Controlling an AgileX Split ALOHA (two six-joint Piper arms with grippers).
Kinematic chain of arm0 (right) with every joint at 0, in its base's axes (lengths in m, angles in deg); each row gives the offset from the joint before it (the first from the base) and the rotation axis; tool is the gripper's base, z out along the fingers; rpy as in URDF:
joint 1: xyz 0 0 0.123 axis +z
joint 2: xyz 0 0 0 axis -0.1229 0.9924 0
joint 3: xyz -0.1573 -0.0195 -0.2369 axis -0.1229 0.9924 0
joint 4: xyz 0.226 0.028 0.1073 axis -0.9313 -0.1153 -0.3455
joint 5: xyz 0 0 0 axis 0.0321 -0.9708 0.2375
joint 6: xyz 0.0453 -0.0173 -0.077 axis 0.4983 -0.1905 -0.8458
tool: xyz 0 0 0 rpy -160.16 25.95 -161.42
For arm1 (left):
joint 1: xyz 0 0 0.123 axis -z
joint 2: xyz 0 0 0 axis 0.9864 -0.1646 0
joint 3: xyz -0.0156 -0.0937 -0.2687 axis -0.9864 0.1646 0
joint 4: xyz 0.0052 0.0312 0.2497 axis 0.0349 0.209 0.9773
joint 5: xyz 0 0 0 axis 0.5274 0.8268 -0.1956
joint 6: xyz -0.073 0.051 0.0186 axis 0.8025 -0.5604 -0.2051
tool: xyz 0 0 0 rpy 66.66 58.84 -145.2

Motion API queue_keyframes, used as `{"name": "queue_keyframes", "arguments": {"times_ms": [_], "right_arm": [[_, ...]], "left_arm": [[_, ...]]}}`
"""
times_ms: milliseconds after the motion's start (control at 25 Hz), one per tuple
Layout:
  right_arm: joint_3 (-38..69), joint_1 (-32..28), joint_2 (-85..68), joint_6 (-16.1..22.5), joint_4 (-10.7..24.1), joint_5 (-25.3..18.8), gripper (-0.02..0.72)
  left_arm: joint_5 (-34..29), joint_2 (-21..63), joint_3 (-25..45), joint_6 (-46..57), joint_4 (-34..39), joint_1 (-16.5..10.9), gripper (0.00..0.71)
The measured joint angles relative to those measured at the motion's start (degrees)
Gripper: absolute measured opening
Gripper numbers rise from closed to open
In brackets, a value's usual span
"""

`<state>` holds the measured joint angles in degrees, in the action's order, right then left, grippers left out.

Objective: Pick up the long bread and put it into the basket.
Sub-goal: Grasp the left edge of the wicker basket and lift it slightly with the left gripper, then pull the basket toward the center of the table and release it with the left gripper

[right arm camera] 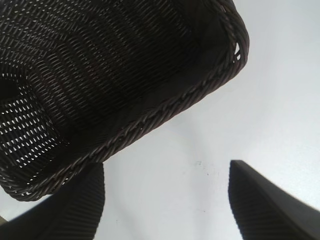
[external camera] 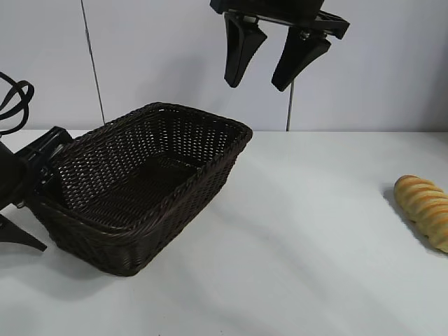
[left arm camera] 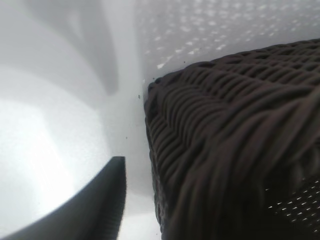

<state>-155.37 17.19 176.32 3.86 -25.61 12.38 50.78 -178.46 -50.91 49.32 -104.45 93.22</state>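
At far left, the left gripper (external camera: 28, 203) low at the table (external camera: 301, 231), pressed against the basket's left end. Jaw state impossible to tell: only one dark finger (left arm camera: 95, 210) shown in the left wrist view, beside the woven outer wall of the basket (left arm camera: 235, 150), the other hidden. Black cables looped above that arm at the left edge.

Next, the basket (external camera: 210, 182), dark brown wicker, rectangular, sloping sides, braided rim, standing upright on the white table, turned at an angle so that one corner points back and right. Nothing visible inside; weave floor bare. Shadow cast on the table beneath its near side.

Above and just right of the basket's far corner, the right gripper (external camera: 276, 59) hanging high in the air, pointing down, fingers spread apart, grasping nothing. Same seen from the right wrist: two dark fingertips (right arm camera: 265, 205) well separated, white table (right arm camera: 200, 165) between them, basket (right arm camera: 190, 95) rim and interior beyond them.

At far right, the bread (external camera: 425, 208) lying flat on the table, golden-tan with diagonal ridged scores, partly cut by the frame edge. Well apart from the basket and from both grippers, touched by neither. Grey wall behind, with a vertical seam.
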Motion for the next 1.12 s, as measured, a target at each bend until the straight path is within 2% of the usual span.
{"name": "queue_keyframes", "arguments": {"times_ms": [200,480,600,880,1120], "right_arm": [[0.0,0.0,0.0,0.0,0.0,0.0,0.508],[0.0,0.0,0.0,0.0,0.0,0.0,0.508],[0.0,0.0,0.0,0.0,0.0,0.0,0.508],[0.0,0.0,0.0,0.0,0.0,0.0,0.508],[0.0,0.0,0.0,0.0,-0.2,0.0,0.508]], "left_arm": [[-1.5,0.0,-0.7,-0.1,0.1,0.0,0.108],[-10.6,0.0,-7.1,-5.9,1.4,-0.1,0.108],[-13.5,-0.1,-10.2,-8.7,1.6,-1.3,0.108],[-21.1,-1.3,-15.2,-16.8,4.7,-5.9,0.108],[-30.0,-5.9,-24.1,-23.9,11.0,-6.3,0.108]]}}
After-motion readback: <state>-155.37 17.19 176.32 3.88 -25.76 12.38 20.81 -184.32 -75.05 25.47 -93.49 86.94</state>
